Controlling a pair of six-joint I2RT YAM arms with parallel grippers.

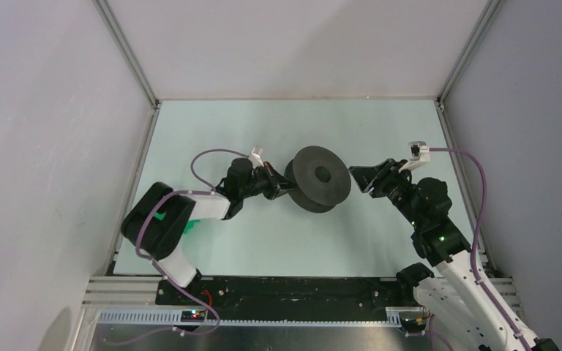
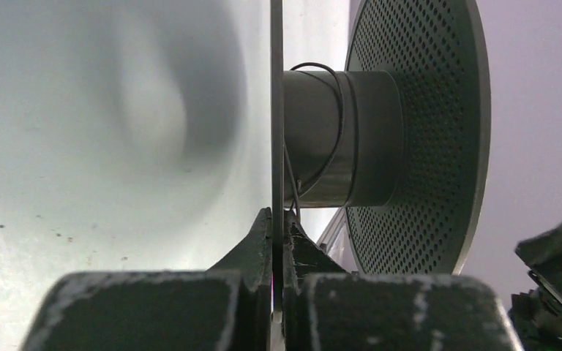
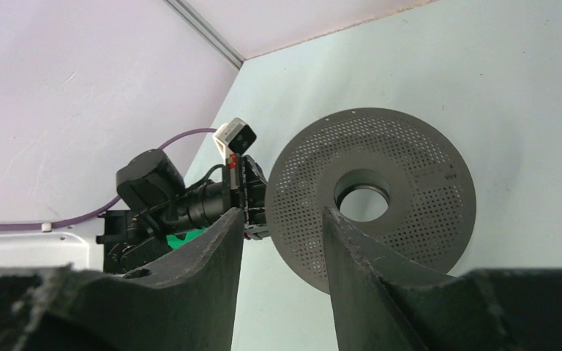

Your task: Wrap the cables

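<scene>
Two white walls [image 1: 44, 146] flank the pale green table [image 1: 212, 248]; at its middle the left gripper [image 1: 283, 184] pinches the flange of the spool [image 1: 320, 178], while the right gripper [image 1: 361, 178] gapes just beside. The cables [image 2: 339, 117], thin and black, loop round the spool's hub.

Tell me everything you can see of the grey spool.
The spool is dark grey, plastic-looking: two round flanges pierced with small holes, joined by a smooth cylindrical core with a hole through its centre. It is held tilted above the table, axis running between the arms. A thin black wire loops loosely round the core. The left gripper is shut on one flange's rim; the right gripper, open, faces the other flange.
</scene>
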